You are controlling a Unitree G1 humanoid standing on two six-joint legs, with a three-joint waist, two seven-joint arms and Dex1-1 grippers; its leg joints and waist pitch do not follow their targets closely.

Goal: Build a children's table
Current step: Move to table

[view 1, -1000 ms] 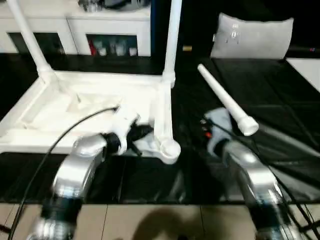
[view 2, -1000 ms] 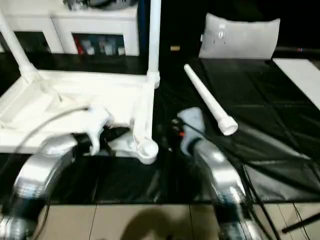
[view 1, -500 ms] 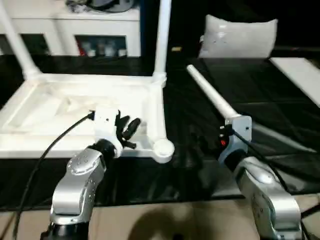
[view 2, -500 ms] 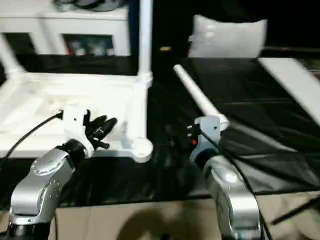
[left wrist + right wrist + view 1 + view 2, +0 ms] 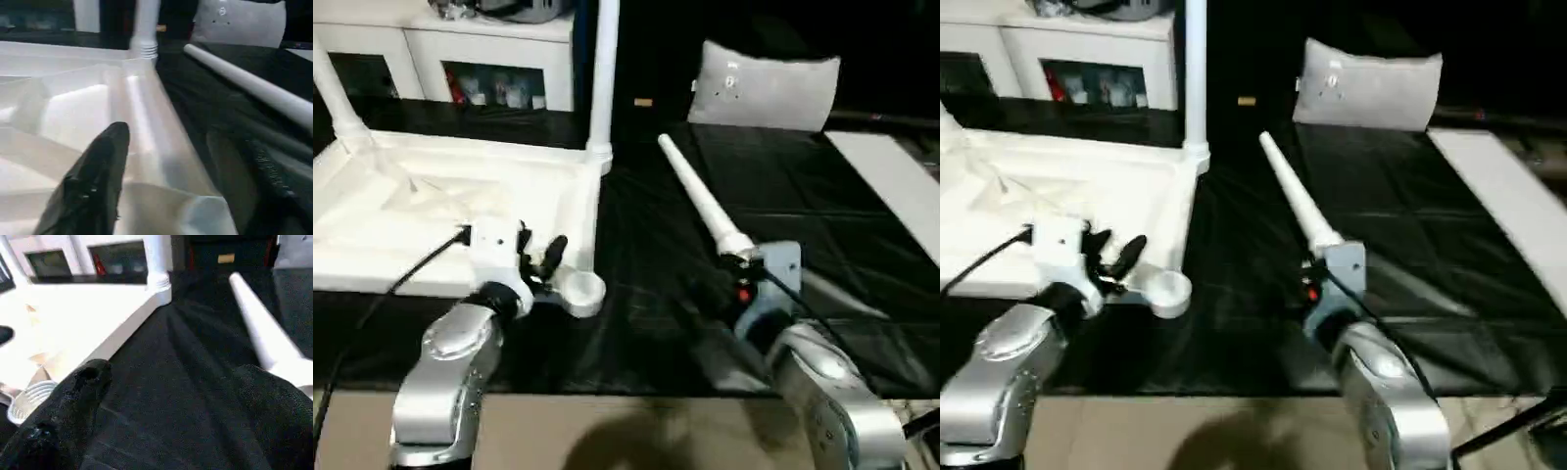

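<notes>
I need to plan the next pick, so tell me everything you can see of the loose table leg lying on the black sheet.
The loose leg is a long white tapered tube, plastic-looking, lying flat on the black sheet, apart from the tabletop. Its narrow rounded tip points away toward the grey cushion-like panel; its wide collared end lies nearest the robot, right in front of the right gripper, whose fingers stand open with nothing between them.

Silver forearms (black cables trailing), wrist blocks white on the left and pale blue-grey on the right, each gripper (image 5: 540, 257) black-fingered.
</notes>
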